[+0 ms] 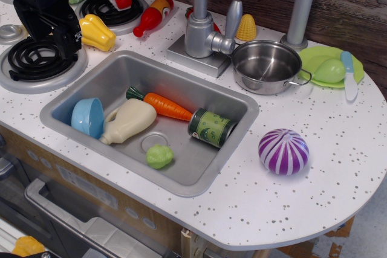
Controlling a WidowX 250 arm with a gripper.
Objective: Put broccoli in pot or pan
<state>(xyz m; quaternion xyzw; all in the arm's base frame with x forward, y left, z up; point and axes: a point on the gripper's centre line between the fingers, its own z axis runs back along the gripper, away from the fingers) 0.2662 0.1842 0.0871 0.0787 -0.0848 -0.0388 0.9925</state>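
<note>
Sink [236, 104] is holding the clutter; gripper [51, 37] is hovering far left over the stove, jaws open. Pot [266, 66] is sitting empty, far right of sink. Broccoli [159, 156] is lying near the drain. Reach step pending: next is crossing right and descending onto it.

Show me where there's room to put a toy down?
The counter is bare in front of the onion and between the sink and the onion. The pot is empty too. The sink is crowded: bowl, bottle, carrot, can, broccoli.
</note>
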